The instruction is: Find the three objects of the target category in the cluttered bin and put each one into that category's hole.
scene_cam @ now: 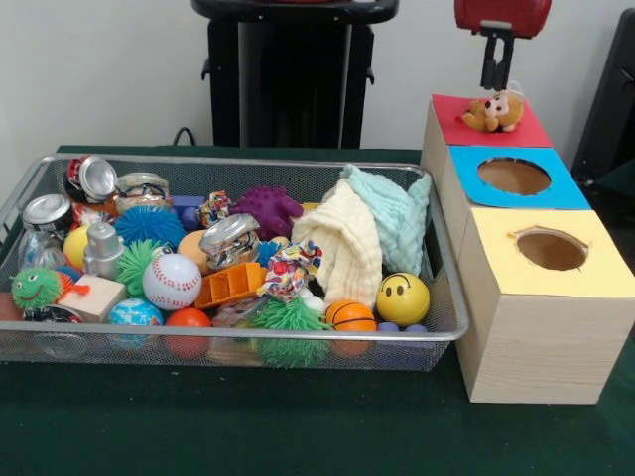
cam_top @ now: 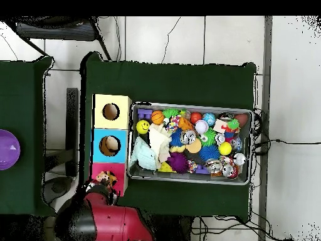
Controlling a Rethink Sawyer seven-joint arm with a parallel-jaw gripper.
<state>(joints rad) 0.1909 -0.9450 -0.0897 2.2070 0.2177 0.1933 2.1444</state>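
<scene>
A tan-brown plush animal (scene_cam: 493, 111) lies on the red top (scene_cam: 531, 129) of the far wooden box and covers its hole. My gripper (scene_cam: 497, 87) hangs straight above it, its tips at the plush's upper side; I cannot tell whether it grips the plush. In the overhead view the plush (cam_top: 106, 181) sits on the red top (cam_top: 100, 169) beside the arm's red head (cam_top: 103, 216). The wire bin (scene_cam: 248, 337) (cam_top: 188, 105) is full of clutter. I cannot make out the striped orange plush or the yellow duck in it.
The blue-bordered hole (scene_cam: 513, 177) and yellow-bordered hole (scene_cam: 552, 250) are open. The bin holds folded cloths (scene_cam: 362, 233), a baseball (scene_cam: 172, 282), a smiley ball (scene_cam: 402, 298), spiky pom balls (scene_cam: 149, 224) and cans (scene_cam: 91, 178). A purple bowl (cam_top: 7, 149) sits on a side table.
</scene>
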